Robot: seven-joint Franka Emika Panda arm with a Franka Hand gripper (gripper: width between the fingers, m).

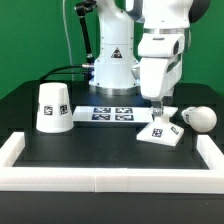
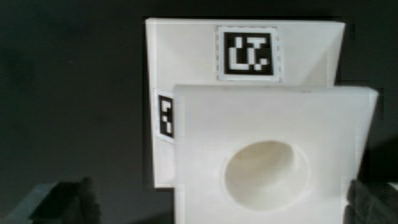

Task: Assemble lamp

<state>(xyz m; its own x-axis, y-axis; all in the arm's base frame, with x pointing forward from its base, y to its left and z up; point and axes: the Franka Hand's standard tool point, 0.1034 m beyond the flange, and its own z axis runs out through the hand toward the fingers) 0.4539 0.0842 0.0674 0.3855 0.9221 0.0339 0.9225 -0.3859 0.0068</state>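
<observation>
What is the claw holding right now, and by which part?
Nothing, as far as the views show: the claw hangs open over the base, without gripping it.

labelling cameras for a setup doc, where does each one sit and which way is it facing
exterior view: off the arm, slightly above the table, facing the arm across it; shows shade, marker board, base, bulb, and the gripper over the base.
wrist view: on the wrist, looking down onto the base; only dark fingertips show, set wide apart.
shared: the base and the gripper.
</observation>
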